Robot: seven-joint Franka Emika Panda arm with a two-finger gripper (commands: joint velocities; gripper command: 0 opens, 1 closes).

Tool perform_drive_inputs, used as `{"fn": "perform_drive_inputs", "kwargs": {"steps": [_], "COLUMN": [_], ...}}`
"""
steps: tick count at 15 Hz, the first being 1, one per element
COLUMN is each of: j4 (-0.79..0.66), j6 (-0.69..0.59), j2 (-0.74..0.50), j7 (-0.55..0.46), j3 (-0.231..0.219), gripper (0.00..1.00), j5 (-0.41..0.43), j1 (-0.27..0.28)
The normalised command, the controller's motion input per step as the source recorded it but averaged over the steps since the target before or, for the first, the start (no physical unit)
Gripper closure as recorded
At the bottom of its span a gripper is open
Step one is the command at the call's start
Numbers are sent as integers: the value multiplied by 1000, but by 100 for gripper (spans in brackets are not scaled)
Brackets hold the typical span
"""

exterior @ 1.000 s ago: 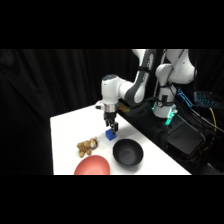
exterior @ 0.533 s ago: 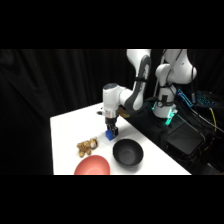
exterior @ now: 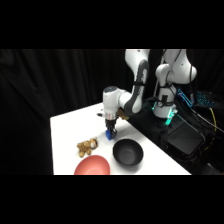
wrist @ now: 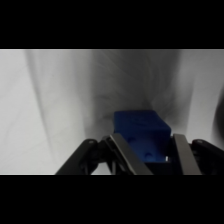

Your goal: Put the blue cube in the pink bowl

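The small bright blue cube (exterior: 109, 134) sits on the white table (exterior: 67, 135), seen from the side directly under my two-finger gripper (exterior: 110, 131), which reaches straight down onto it from the white arm above. Just beyond it towards the near edge stands the round black bowl (exterior: 127, 152); the round salmon-pink bowl (exterior: 93, 165) lies beside that, at the table's front edge, with a brown lumpy cluster (exterior: 87, 146) between it and the cube. I cannot tell from here how the cube is turned.

In the wrist view the cube (wrist: 142, 134) fills the space between my two fingers (wrist: 124, 154), one flat face up, its length running away from the camera. My fingers stand on either side of it, narrow, but whether they press it I cannot tell. No writing shows on it.
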Motion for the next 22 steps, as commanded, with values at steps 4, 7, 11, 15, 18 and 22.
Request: {"fn": "perform_drive_inputs", "kwargs": {"steps": [4, 7, 11, 15, 18, 22], "j4": [-99, -109, -48, 42, 184, 303], "j6": [-56, -300, -469, -505, -515, -488], "j2": [-245, -404, -469, -430, -270, -117], "j7": [162, 197, 139, 82, 40, 66], "j3": [-227, -230, -65, 107, 183, 186], "gripper": [79, 79, 79, 79, 79, 79], "j5": [-123, -215, -200, -136, -72, -77], "j1": [213, 230, 78, -54, -85, -51]}}
